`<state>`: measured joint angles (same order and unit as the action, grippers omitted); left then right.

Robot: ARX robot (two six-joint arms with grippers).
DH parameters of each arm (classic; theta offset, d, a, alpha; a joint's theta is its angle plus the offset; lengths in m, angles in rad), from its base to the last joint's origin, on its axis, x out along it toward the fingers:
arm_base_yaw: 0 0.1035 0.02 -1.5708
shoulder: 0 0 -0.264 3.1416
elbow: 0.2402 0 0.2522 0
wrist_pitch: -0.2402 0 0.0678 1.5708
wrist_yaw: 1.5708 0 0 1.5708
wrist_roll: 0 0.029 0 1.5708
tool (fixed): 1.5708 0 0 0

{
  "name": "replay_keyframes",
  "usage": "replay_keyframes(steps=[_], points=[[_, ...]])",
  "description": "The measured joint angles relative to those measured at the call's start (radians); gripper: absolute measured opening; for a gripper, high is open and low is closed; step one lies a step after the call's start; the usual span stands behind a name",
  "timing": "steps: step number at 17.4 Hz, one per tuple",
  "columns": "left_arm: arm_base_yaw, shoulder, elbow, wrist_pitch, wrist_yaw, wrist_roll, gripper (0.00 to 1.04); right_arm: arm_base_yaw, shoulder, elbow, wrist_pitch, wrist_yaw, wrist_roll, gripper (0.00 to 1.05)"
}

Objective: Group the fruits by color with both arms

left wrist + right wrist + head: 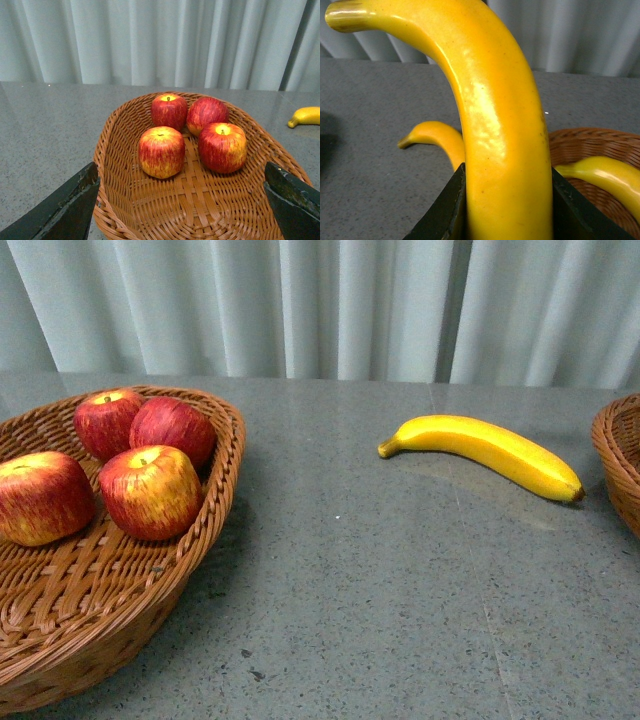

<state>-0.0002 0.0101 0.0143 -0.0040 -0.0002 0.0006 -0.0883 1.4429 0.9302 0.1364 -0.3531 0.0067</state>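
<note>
Several red apples streaked with yellow lie together in the left wicker basket. They also show in the left wrist view. My left gripper hangs open and empty over the near part of that basket. My right gripper is shut on a yellow banana, which stands up between the black fingers. A second banana lies on the table, and shows behind the held one. Neither arm shows in the front view.
A second wicker basket stands at the right edge of the grey table, close to the lying banana's brown tip; in the right wrist view it is behind the held banana. A pale curtain hangs behind the table.
</note>
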Motion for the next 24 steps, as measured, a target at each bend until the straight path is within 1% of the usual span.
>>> replay_keyframes(steps=[1, 6, 8, 9, 10, 11, 12, 13, 14, 15, 17, 18, 24], points=[[0.000, 0.000, 0.000, 0.000, 0.000, 0.000, 0.98, -0.048, -0.006, -0.018, 0.015, -0.021, 0.001, 0.35], [0.000, 0.000, 0.000, 0.000, 0.000, 0.000, 0.98, -0.144, -0.012, -0.048, 0.045, -0.044, -0.005, 0.35], [0.000, 0.000, 0.000, 0.000, 0.000, 0.000, 0.98, -0.216, -0.013, -0.059, 0.064, -0.050, -0.040, 0.35], [0.000, 0.000, 0.000, 0.000, 0.000, 0.000, 0.98, -0.272, -0.027, -0.104, 0.076, -0.032, -0.161, 0.35], [0.000, 0.000, 0.000, 0.000, 0.000, 0.000, 0.98, -0.328, -0.042, -0.181, 0.016, -0.028, -0.381, 0.35], [0.000, 0.000, 0.000, 0.000, 0.000, 0.000, 0.98, -0.393, -0.045, -0.217, 0.001, -0.016, -0.490, 0.35], [0.000, 0.000, 0.000, 0.000, 0.000, 0.000, 0.98, -0.409, -0.052, -0.220, -0.014, -0.018, -0.520, 0.51], [0.000, 0.000, 0.000, 0.000, 0.000, 0.000, 0.98, -0.409, -0.085, -0.220, -0.013, -0.029, -0.512, 0.73], [0.000, 0.000, 0.000, 0.000, 0.000, 0.000, 0.98, -0.407, -0.105, -0.219, 0.000, -0.039, -0.498, 0.84], [0.000, 0.000, 0.000, 0.000, 0.000, 0.000, 0.98, -0.397, -0.120, -0.219, 0.011, -0.039, -0.485, 0.91], [0.000, 0.000, 0.000, 0.000, 0.000, 0.000, 0.98, -0.385, -0.138, -0.219, 0.019, -0.039, -0.470, 0.99], [0.000, 0.000, 0.000, 0.000, 0.000, 0.000, 0.98, -0.375, -0.147, -0.218, 0.023, -0.040, -0.460, 1.00], [0.000, 0.000, 0.000, 0.000, 0.000, 0.000, 0.98, -0.309, -0.180, -0.200, 0.028, -0.043, -0.406, 0.97]])
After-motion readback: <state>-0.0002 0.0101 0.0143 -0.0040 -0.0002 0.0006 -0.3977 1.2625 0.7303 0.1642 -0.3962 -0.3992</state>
